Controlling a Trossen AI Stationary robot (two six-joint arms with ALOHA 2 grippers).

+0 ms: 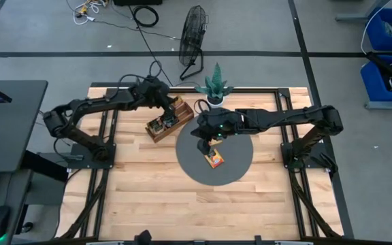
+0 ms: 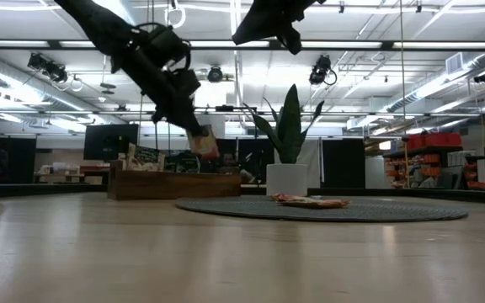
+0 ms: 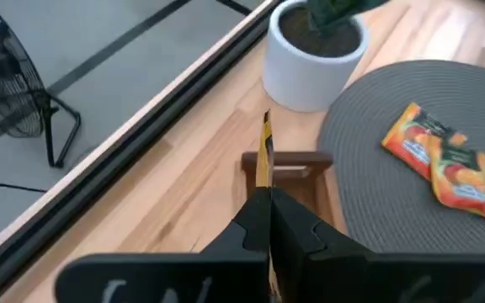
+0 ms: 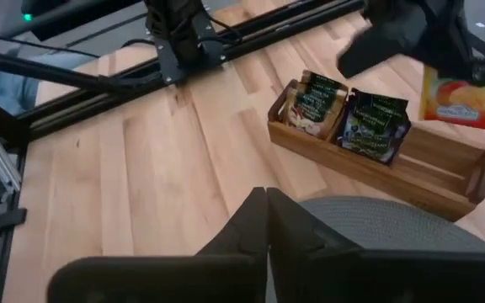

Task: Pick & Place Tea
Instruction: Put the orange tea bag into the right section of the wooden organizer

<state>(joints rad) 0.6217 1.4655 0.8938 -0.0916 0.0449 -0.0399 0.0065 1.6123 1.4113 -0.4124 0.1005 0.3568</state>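
A wooden tray (image 1: 167,120) sits at the back of the light wood table (image 1: 148,204), just left of a round grey mat (image 1: 240,167). The tray's long axis runs diagonally, and its end nearest the white plant pot (image 3: 312,55) is empty. The left gripper (image 3: 263,189) hangs directly above that empty end, fingers pressed together on an orange tea sachet (image 3: 264,156) held upright and edge-on, so the slot lies below the sachet. Two dark sachets (image 4: 343,114) stand in the tray's farther compartments, apart from the open end. Right of the tray, two more orange sachets (image 1: 214,159) lie flat on the mat. The right gripper (image 4: 266,220) hovers above the mat's tray-side edge, fingers closed and apparently empty, the nearer arm to those
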